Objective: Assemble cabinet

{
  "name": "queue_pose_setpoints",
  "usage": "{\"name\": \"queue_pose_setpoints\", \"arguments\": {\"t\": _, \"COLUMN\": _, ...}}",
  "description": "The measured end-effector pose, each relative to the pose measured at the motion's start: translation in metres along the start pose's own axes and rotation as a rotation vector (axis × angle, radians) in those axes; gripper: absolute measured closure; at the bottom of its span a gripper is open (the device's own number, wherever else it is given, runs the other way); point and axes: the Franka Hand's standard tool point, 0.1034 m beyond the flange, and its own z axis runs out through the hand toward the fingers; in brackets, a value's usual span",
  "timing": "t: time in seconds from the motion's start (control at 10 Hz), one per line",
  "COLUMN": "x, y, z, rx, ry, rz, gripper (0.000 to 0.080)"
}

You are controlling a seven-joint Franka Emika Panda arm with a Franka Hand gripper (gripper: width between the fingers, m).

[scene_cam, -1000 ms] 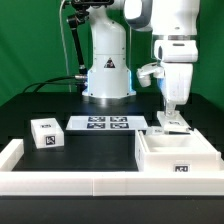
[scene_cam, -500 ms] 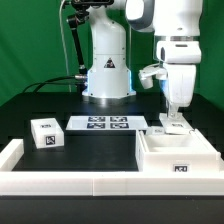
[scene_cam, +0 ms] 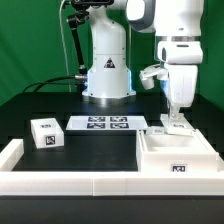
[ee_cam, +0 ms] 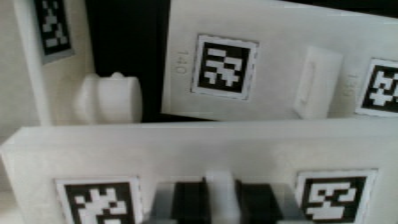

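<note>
Exterior view, arm: the white Panda reaches down on the exterior view's right, its gripper low over the rear edge of the cabinet.
Exterior view, cabinet: a large white open-topped box on the black table, in the near corner on the exterior view's right, with one square tag on its front wall.
Exterior view, pincer: the fingertips merge with white parts there, so I cannot tell their state from here.
Exterior view, other parts: a small white block with a tag stands well apart on the exterior view's left. The marker board lies flat between the block and the cabinet.
Exterior view, border: a low white rail runs along the table's front edge.
Wrist view, cabinet: white panels fill the picture. The nearer panel carries two tags, and a farther panel carries two more.
Wrist view, knob: a rounded white peg sits beside the farther panel.
Wrist view, pincer: two dark fingers stand close on either side of a narrow white strip. They press on it.
</note>
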Motion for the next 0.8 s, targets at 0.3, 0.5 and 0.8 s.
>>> {"name": "queue_pose_setpoints", "arguments": {"t": 0.3, "x": 0.003, "y": 0.003, "z": 0.0, "rx": -0.001, "ry": 0.0, "rz": 0.018, "gripper": 0.0731}}
{"name": "queue_pose_setpoints", "arguments": {"t": 0.5, "x": 0.003, "y": 0.015, "z": -0.002, "rx": 0.001, "ry": -0.007, "rz": 0.036, "gripper": 0.0731}}
{"name": "queue_pose_setpoints", "arguments": {"t": 0.8, "x": 0.0, "y": 0.031, "z": 0.002, "rx": 0.004, "ry": -0.007, "rz": 0.047, "gripper": 0.0731}}
